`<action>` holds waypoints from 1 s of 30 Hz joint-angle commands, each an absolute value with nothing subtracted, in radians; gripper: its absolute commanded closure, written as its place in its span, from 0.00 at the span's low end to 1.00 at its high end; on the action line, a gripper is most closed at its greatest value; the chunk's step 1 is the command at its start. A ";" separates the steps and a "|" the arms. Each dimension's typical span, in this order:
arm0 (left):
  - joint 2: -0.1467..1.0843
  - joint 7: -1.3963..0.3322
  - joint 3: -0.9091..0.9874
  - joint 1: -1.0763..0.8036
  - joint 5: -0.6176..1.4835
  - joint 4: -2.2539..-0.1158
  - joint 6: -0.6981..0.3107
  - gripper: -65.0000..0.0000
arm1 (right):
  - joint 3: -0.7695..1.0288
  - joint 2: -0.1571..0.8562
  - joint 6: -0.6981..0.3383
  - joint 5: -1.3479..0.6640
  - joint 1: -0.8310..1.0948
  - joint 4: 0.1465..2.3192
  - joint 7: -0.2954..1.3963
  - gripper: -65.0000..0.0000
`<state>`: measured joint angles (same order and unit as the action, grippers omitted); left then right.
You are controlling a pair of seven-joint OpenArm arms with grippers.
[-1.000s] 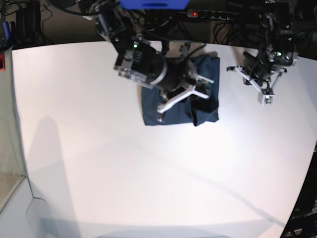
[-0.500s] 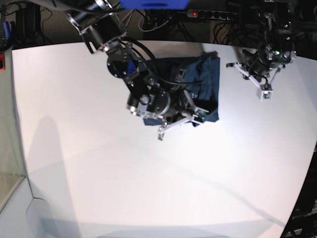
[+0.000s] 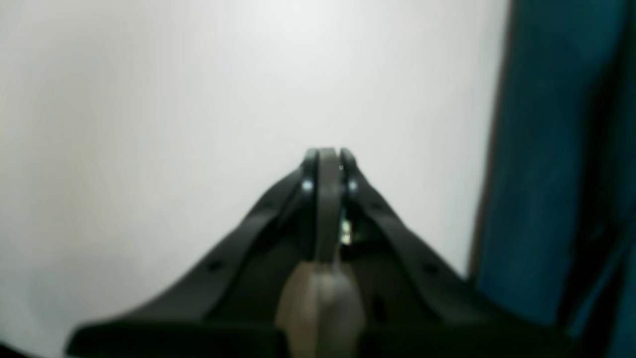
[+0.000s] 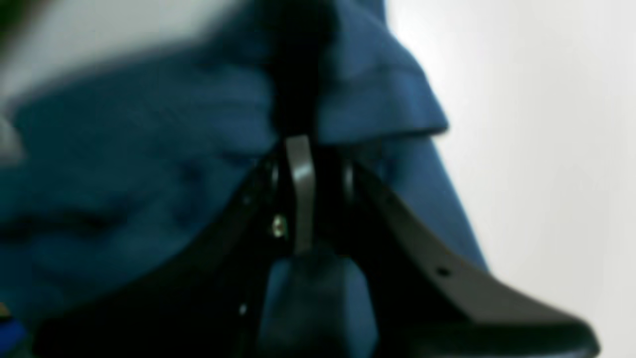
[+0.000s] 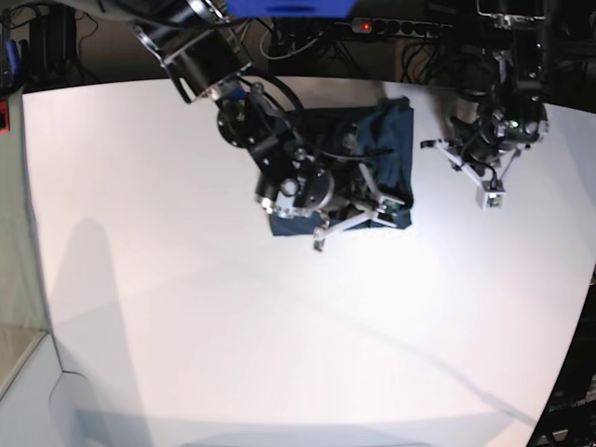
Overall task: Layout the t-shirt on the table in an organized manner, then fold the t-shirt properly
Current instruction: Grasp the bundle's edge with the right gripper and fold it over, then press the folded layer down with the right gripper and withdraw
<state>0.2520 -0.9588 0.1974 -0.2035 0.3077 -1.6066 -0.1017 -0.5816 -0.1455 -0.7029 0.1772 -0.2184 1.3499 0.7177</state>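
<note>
The dark navy t-shirt [image 5: 386,140] lies folded into a compact rectangle on the white table [image 5: 279,326], near its far edge. My right gripper [image 5: 377,207] sits at the shirt's near edge. In the right wrist view this gripper [image 4: 303,141] is shut on a bunched fold of the t-shirt [image 4: 149,149], with bare table [image 4: 546,124] to the right. My left gripper [image 5: 470,158] hovers to the right of the shirt. Its wrist view shows the gripper [image 3: 325,154] shut and empty over the table [image 3: 198,74], with the t-shirt [image 3: 546,149] along the right edge.
Cables and a power strip [image 5: 391,26] run behind the table's far edge. The white surface stretches wide toward the near and left sides. Part of the shirt is hidden under the right arm [image 5: 279,158].
The right arm moved down over the shirt's near edge. The left gripper shifted a little toward the shirt and forward.
</note>
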 commanded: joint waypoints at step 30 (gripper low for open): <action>0.262 -0.912 0.211 -0.275 0.331 -1.592 -0.107 1.00 | -0.524 -0.157 -0.698 0.166 -0.242 1.380 0.664 0.91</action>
<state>0.2523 -0.8501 0.2085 -0.2577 0.3683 -1.6028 -0.1246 -0.5224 -0.1436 -0.7025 0.1829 -0.2207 1.3643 0.6903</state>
